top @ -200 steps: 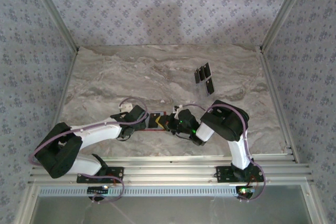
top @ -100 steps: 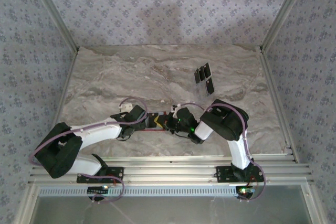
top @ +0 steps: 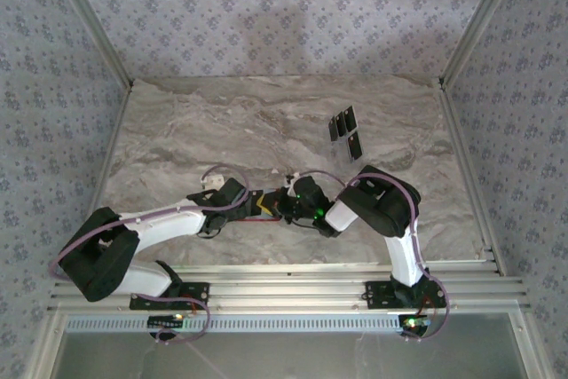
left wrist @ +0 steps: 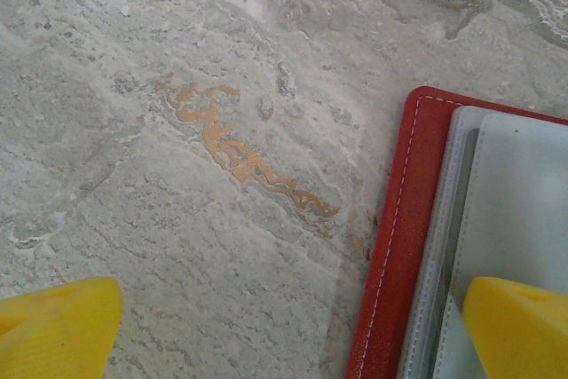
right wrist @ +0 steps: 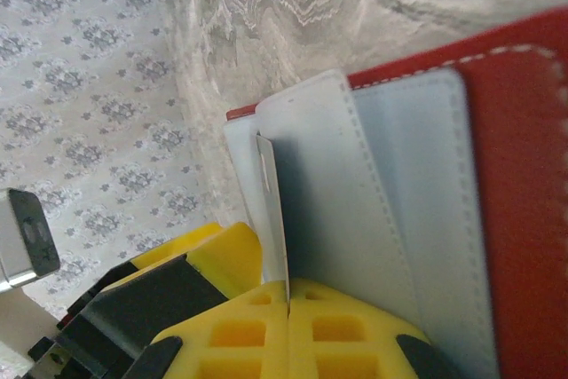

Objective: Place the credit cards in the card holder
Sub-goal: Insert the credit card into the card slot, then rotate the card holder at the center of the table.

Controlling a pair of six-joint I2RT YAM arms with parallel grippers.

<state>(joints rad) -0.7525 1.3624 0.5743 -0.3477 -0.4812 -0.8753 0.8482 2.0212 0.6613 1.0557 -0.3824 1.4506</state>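
Shifted left since a second ago with the right gripper (right wrist: 288, 312), closer in over the holder (right wrist: 515, 175), open at near centre of the table (top: 222, 122). Pinched fully shut on one thin card, holding it at a clear pocket. Spread wide at the left gripper (left wrist: 284, 335), grasping nothing, one fingertip (left wrist: 519, 326) over the holder's left half. Lying far right, well apart: four cards (top: 344, 130). Probably light, stiff, slick and flat against stone; best pinched across a short edge.
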